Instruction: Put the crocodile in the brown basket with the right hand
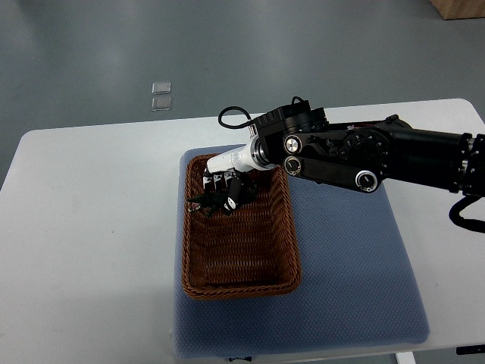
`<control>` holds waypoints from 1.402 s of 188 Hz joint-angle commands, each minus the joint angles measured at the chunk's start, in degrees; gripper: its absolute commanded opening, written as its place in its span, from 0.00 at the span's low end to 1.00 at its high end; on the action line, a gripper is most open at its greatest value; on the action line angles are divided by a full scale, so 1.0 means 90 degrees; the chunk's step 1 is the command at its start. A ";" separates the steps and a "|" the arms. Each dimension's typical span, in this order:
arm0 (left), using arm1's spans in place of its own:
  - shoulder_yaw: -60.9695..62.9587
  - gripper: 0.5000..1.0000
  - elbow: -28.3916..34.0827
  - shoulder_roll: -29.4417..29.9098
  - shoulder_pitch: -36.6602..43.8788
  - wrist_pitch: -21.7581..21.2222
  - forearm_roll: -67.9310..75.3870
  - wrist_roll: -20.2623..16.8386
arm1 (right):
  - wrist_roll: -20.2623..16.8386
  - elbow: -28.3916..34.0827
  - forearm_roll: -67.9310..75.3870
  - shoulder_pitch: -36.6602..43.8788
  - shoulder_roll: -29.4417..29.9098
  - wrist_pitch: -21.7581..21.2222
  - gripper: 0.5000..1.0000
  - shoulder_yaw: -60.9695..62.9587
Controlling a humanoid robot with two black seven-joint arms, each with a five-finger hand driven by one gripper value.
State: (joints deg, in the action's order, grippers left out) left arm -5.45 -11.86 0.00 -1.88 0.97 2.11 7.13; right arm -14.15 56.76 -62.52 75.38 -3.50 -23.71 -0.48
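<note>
The brown wicker basket (241, 262) lies on a blue mat in the middle of the table. My right arm comes in from the right edge, and its hand (224, 189) reaches down into the basket's far left end. A small dark crocodile (201, 202) shows under the fingers (230, 191), low over the basket floor. Its thin end sticks out to the left. The fingers are curled down around it and hide part of its body. The left arm does not show.
The blue mat (356, 265) covers the middle of the white table (91, 227). Two small clear squares (161, 95) lie on the grey floor beyond the table's far edge. A wooden corner (458, 7) shows at the top right.
</note>
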 commanded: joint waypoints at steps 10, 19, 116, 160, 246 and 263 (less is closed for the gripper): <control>-0.0010 1.00 0.0000 0.0000 0.0003 0.0000 0.0000 -0.0001 | 0.0000 -0.0038 -0.0007 -0.0133 -0.0001 -0.0012 0.39 -0.0025; -0.0010 1.00 0.0000 0.0000 -0.0006 0.0000 0.0000 -0.0001 | 0.0000 -0.0047 -0.0017 -0.0143 -0.0001 -0.0012 0.50 -0.0035; 0.0000 1.00 0.0000 0.0000 -0.0006 0.0000 0.0000 -0.0001 | 0.0010 -0.0057 0.0081 -0.0064 -0.0636 -0.0061 0.86 0.0961; 0.0029 1.00 0.0000 0.0000 0.0003 0.0000 0.0000 -0.0001 | 0.0410 -0.0067 0.0627 -0.0923 -0.1300 0.0124 0.85 0.3001; 0.0058 1.00 0.0000 0.0000 0.0003 -0.0010 0.0000 -0.0001 | 0.1133 -0.0751 0.4163 -0.3736 -0.0373 0.1345 0.85 0.7572; 0.0058 1.00 -0.0010 0.0000 0.0003 0.0000 0.0000 -0.0001 | 0.1552 -0.1121 0.4973 -0.3922 -0.0148 0.1345 0.85 0.7846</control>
State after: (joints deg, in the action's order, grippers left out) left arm -4.92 -11.88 0.00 -1.86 0.89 2.11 7.09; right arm -3.82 50.11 -25.49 42.13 -7.14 -12.00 66.95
